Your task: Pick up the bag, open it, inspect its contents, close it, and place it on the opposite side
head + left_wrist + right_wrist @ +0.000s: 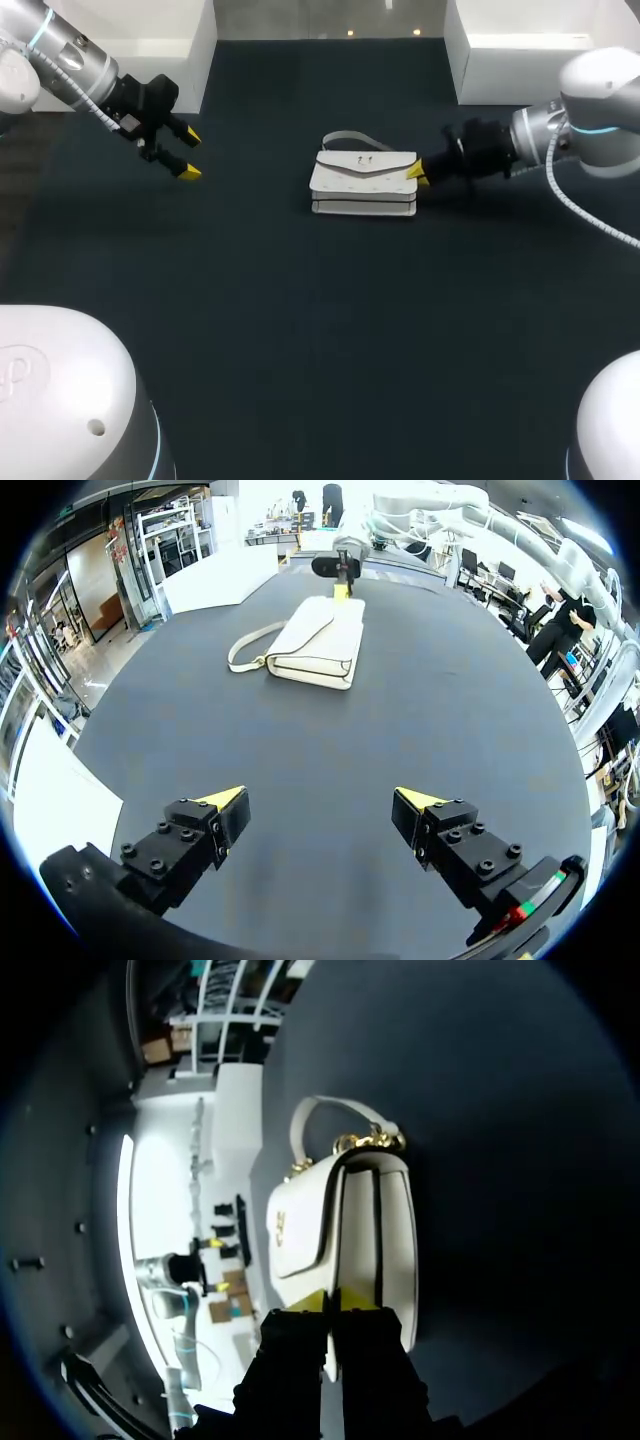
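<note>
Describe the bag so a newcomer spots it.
Look to the middle of the dark table. A white flap handbag with gold fittings and pale strap lies there, unlike the black, yellow-tipped right gripper at its end.

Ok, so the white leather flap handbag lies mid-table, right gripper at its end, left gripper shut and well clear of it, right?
Not quite: the left gripper is open, not shut; the left wrist view shows its fingers wide apart with nothing between them. The white leather flap handbag does lie mid-table, the right gripper at its end, the left well clear.
</note>
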